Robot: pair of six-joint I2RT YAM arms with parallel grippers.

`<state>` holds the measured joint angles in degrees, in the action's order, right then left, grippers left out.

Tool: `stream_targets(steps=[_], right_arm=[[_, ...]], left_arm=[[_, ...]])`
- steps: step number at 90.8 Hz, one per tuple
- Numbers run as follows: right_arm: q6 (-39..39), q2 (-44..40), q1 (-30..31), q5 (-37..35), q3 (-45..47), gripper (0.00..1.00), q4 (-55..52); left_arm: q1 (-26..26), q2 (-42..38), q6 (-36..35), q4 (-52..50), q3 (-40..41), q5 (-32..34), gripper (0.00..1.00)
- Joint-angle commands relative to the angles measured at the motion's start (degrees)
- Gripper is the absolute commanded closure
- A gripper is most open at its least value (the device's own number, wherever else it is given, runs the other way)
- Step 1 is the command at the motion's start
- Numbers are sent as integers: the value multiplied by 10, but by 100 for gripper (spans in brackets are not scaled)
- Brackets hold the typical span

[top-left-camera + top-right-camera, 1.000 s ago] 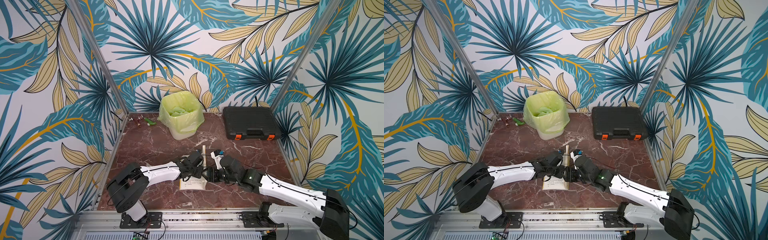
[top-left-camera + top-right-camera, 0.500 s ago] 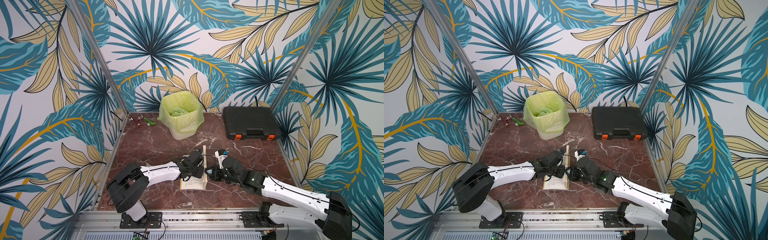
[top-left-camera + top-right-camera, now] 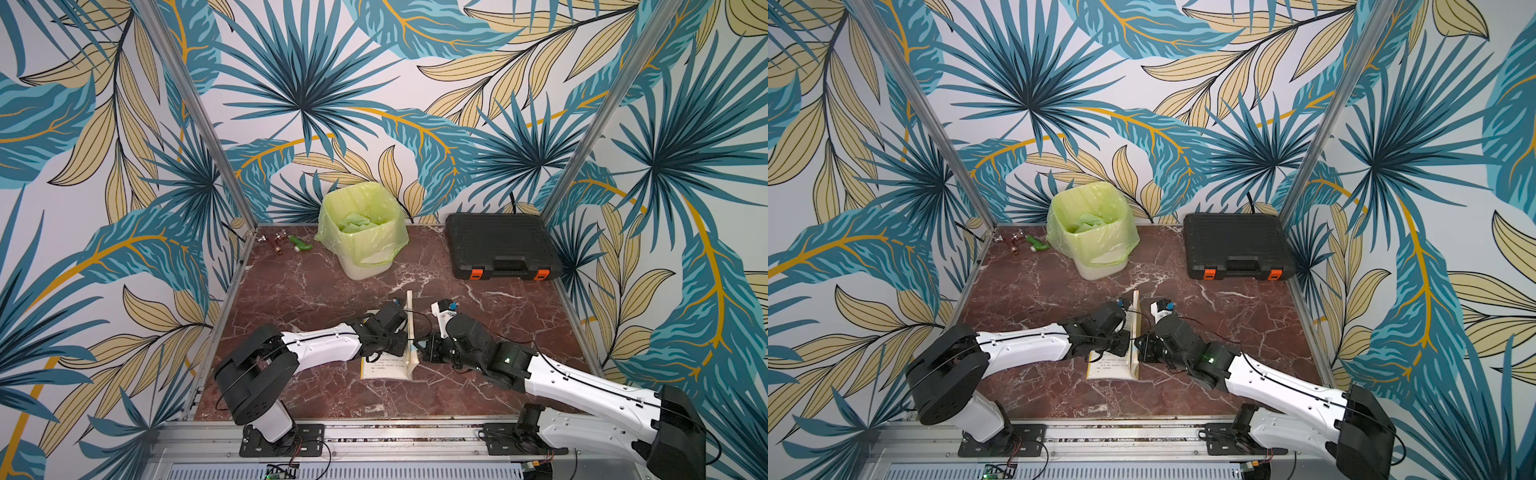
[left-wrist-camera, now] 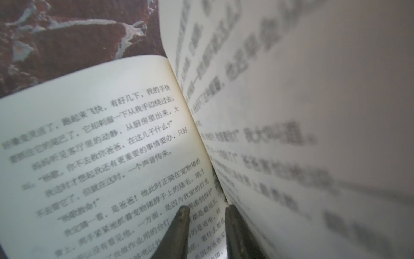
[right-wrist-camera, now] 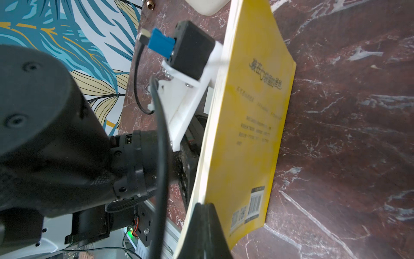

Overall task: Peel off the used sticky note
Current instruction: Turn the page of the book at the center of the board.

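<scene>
An open book lies near the table's front, one half flat [image 3: 384, 368] and the other half standing upright [image 3: 410, 324]; both top views show it [image 3: 1111, 368]. A pale blue sticky note shows at the upright half, by the right gripper's tips. My left gripper [image 4: 207, 209] rests on the flat printed page beside the spine, its jaws a little apart with nothing between them. The right gripper [image 5: 204, 205] is shut, its tips at the edge of the upright half's yellow cover [image 5: 251, 134]. Whether it pinches the cover cannot be told. In a top view both grippers meet at the book, left [image 3: 395, 347] and right [image 3: 417, 351].
A bin lined with a green bag [image 3: 363, 228] stands at the back centre, holding green paper. At the back right lies a black case [image 3: 500, 245]. Small metal and green fittings [image 3: 286, 243] sit in the back left corner. The left arm's wrist camera [image 5: 190, 53] is close behind the upright pages.
The right gripper's jaws have gone from open to shut at the upright half of the book. The left arm and the book have stayed put.
</scene>
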<state>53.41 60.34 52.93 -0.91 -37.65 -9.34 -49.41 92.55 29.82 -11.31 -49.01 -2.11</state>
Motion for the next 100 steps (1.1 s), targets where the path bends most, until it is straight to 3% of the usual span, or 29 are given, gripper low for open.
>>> stream_targets(steps=[1,19,40,51,68,80,100], right_arm=[[1,-17,3,-14,22,100,-25],[0,-30,2,-29,34,100,-54],[10,-47,1,-49,55,100,-73],[16,-50,-2,-58,63,100,-82],[34,-56,-3,-66,83,100,-81],[37,-64,-2,-69,89,100,-83],[41,-72,-3,-73,96,100,-92]], left_arm=[[2,1,-9,9,6,-9,69],[15,-43,-9,-16,16,-7,67],[34,-212,-22,-53,16,28,62],[37,-254,-38,-72,-7,30,60],[37,-229,-46,-21,-30,-3,59],[36,-164,-34,16,-44,-48,61],[37,-80,-21,22,-49,-16,66]])
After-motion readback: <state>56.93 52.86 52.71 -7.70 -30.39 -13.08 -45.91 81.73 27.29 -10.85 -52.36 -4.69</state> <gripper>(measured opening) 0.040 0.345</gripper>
